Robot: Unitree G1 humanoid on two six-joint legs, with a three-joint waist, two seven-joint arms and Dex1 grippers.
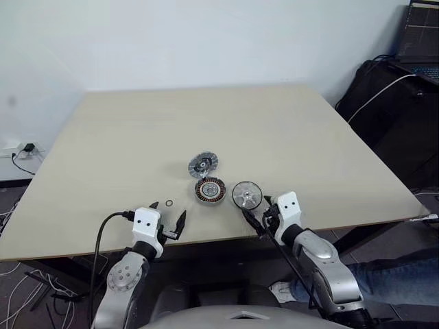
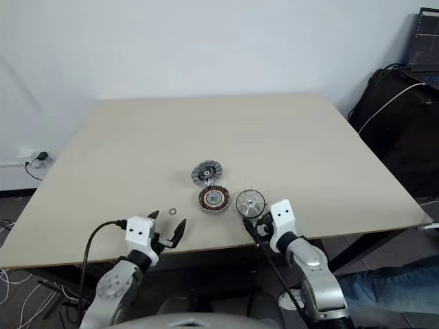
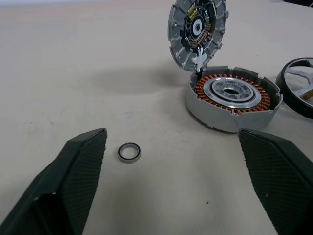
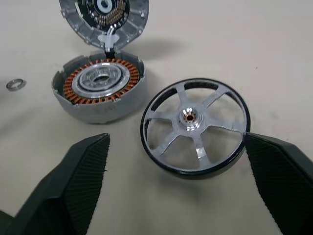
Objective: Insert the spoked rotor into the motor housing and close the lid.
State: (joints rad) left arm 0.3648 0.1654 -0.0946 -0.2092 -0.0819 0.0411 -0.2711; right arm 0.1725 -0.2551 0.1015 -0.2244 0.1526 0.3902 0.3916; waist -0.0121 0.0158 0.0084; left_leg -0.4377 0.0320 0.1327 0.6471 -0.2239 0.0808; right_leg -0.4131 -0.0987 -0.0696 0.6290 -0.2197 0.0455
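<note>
In the left eye view, the motor housing (image 1: 210,190) is seen lying on the table (image 1: 123,137) near its front edge, with the lid (image 1: 203,164) touching it on the far side and the spoked rotor (image 1: 247,195) just beside it on the robot's right. A small loose ring (image 1: 169,203) lies on the housing's left. The left gripper (image 1: 169,222) is held released over the table edge, near the ring, and the right gripper (image 1: 255,212) is held released just short of the rotor; nothing is grasped by either. In the left wrist view, the lid is shown tilted up on edge against the housing's far rim, its dark inner face turned toward the camera, while coppery windings are seen inside the housing. In the right wrist view, the rotor (image 4: 195,126) is seen flat on the table between the spread fingers (image 4: 83,176), close to the housing (image 4: 100,90) but apart from it.
</note>
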